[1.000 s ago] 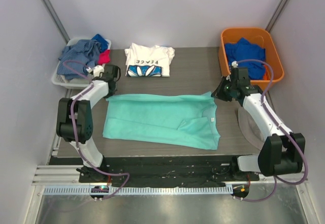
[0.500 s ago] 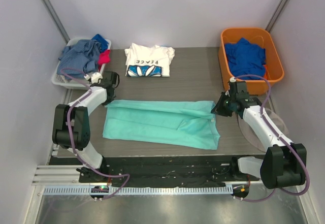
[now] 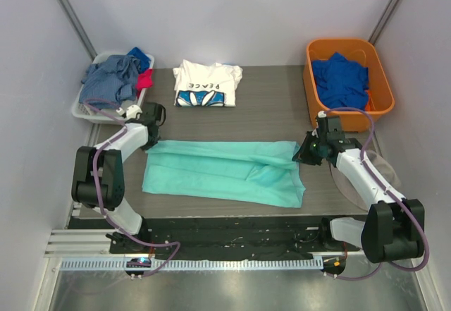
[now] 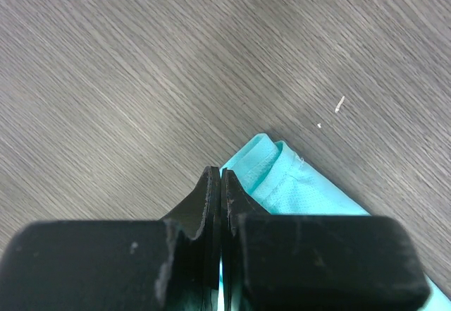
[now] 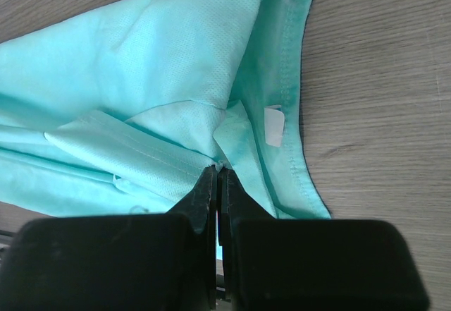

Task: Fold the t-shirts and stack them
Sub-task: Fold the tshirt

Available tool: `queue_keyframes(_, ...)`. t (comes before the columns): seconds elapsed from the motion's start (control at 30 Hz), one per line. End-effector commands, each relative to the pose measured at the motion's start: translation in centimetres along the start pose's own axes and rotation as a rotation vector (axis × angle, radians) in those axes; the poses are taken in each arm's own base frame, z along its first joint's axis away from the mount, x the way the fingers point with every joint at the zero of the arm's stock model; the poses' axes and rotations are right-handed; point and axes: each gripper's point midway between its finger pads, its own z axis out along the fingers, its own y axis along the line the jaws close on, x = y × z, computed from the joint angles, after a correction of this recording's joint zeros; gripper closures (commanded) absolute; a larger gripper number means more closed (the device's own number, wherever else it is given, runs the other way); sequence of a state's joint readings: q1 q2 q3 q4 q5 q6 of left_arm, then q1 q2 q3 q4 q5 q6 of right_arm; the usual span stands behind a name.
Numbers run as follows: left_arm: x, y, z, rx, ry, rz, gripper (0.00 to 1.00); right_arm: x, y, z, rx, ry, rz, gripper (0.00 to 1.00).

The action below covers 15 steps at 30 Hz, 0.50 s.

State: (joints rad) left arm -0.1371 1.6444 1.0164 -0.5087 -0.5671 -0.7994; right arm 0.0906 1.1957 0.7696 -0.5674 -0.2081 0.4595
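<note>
Mint t-shirt (image 3: 218,171) across table (image 3: 271,106), white PEACE t-shirt (image 3: 206,84) only in top view

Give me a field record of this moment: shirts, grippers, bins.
mint-teal t-shirt: spread on the table, far edge doubled over
white PEACE t-shirt: folded, far side of table
left gripper: shut on mint-teal t-shirt's far left corner
right gripper: shut on its fabric by the collar
orange bin: holds royal blue garment
white basket: holds grey-blue clothes
</note>
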Motion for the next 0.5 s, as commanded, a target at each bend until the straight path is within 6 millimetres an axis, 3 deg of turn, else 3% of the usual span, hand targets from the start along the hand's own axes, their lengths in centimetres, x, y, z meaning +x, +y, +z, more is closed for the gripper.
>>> queue_keyframes(0.0, -0.2, 0.6, -0.3, -0.021, -0.025, -0.017, 1.0, -0.7, 0.1, 0.1, -0.004, -0.031, -0.008, 0.99)
queue_keyframes(0.47, 1.8, 1.9, -1.2, -0.034, -0.004, -0.023, 0.97, -0.8, -0.2, 0.6, 0.015, -0.026, -0.01, 0.99)
